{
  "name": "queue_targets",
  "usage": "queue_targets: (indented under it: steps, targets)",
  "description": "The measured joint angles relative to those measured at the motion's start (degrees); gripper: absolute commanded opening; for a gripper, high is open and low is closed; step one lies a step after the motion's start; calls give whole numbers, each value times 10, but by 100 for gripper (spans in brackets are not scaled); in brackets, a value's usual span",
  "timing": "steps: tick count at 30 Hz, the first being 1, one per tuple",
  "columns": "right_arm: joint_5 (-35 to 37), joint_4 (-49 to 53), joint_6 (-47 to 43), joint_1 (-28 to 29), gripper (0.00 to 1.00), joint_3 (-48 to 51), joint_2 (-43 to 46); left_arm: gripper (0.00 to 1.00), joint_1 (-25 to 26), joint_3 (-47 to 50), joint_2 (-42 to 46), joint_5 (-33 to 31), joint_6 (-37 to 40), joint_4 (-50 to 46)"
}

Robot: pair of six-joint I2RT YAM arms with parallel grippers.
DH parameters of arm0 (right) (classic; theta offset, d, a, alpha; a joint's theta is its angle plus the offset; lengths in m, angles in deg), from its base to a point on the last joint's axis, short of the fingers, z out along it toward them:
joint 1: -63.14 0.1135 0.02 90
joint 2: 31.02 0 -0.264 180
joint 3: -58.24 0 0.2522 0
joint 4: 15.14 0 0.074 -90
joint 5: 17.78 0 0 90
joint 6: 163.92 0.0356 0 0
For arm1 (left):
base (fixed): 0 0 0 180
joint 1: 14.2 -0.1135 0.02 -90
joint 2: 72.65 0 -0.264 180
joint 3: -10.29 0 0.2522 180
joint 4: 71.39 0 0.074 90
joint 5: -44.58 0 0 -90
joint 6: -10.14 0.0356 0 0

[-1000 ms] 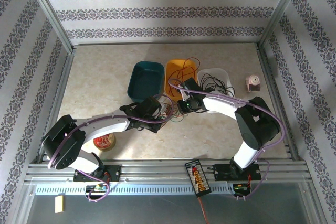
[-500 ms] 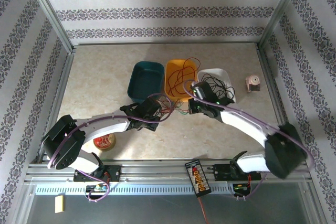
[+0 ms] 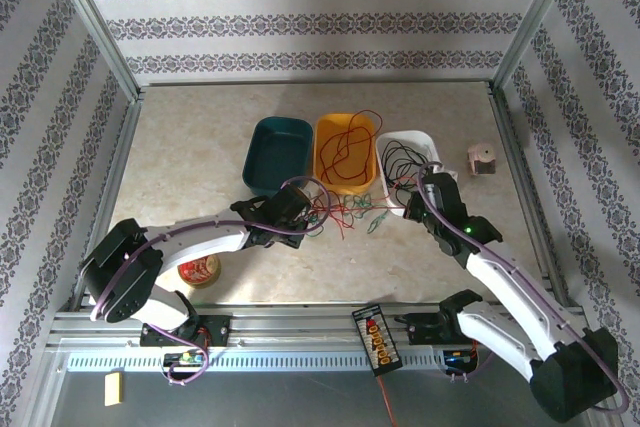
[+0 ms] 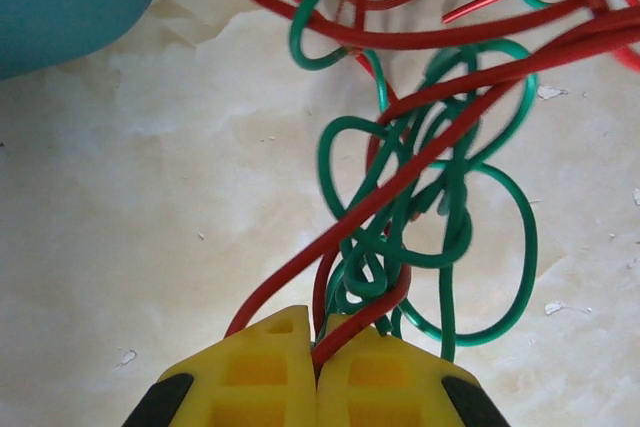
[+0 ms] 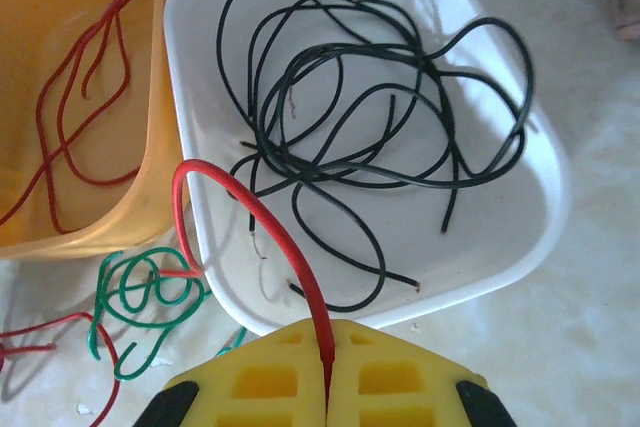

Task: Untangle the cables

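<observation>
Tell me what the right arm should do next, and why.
Probably swing the right gripper left and drop the red wire into the orange bin: it is pinched above the white bin of black wires, while the orange one holds reds.

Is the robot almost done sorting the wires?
About halfway. Black wires lie in the white bin, some red ones in the orange bin. The right gripper pinches one red wire; the left gripper pinches the red-green tangle on the table, which is left to separate.
</observation>
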Motion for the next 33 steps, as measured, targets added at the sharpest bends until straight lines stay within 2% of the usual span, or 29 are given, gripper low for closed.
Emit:
queue_targets:
  steps: [7,11,17,21,25,28,33]
  targets:
    - [40,31,10,-43,0,-1,85,0,-16,0,-10,-24,-37,-14]
    - [43,44,10,-45,0,-17,135,0,-18,0,-12,-19,-47,-3]
    - [40,53,-12,-45,0,-84,144,0,-18,-3,-13,-2,-48,29]
    - [131,49,-53,-66,0,-144,155,0,-35,4,-42,-28,-62,-8]
    - [178,35,-93,-75,0,-215,165,0,-40,7,-47,-33,-69,-6]
    - [173,25,-113,-75,0,-256,159,0,-41,7,-47,-32,-69,-5]
    - [79,14,-123,-75,0,-308,105,0,-41,4,-47,-25,-60,-6]
